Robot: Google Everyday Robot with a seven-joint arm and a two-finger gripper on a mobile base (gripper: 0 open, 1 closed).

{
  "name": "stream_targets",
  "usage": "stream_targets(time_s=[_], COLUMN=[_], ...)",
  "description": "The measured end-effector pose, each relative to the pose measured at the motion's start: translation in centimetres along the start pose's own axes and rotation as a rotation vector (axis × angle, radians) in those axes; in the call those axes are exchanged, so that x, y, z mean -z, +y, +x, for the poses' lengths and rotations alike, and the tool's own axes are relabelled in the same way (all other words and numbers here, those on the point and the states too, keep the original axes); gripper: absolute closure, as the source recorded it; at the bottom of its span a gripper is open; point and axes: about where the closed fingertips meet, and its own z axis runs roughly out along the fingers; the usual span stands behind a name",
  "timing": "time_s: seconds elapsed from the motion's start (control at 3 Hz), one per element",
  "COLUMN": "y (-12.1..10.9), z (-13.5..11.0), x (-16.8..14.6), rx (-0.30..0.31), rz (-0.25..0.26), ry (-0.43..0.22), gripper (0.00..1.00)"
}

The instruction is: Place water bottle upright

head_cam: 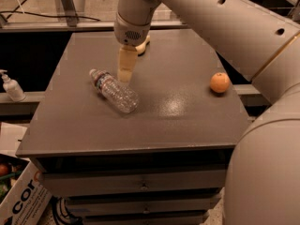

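Hovering just behind the water bottle, we've got the gripper w/ jaws apart, nothing held. Bottle lies on its side on the table, cap pointing far-left, so we prob. need a grasp before tipping it upright.

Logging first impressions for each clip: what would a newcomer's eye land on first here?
The big pale robot arm sweeps in from the right. Its hand hangs over the back left of the grey table, close behind the water bottle. The bottle lies on its side with its white cap pointing back left. An orange fruit sits alone near the table's right edge.
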Motion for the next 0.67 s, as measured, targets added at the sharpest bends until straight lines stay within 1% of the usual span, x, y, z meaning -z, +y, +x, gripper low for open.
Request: stream_targets(time_s=[0.33,0.67], y=[-0.1,-1.1], z=[-0.3,-0.9], x=[-1.3,-2.3], rx=[-0.200,-0.387], rz=[-0.025,-0.044], ry=[-0.027,-0.030], gripper=[0.00,0.00])
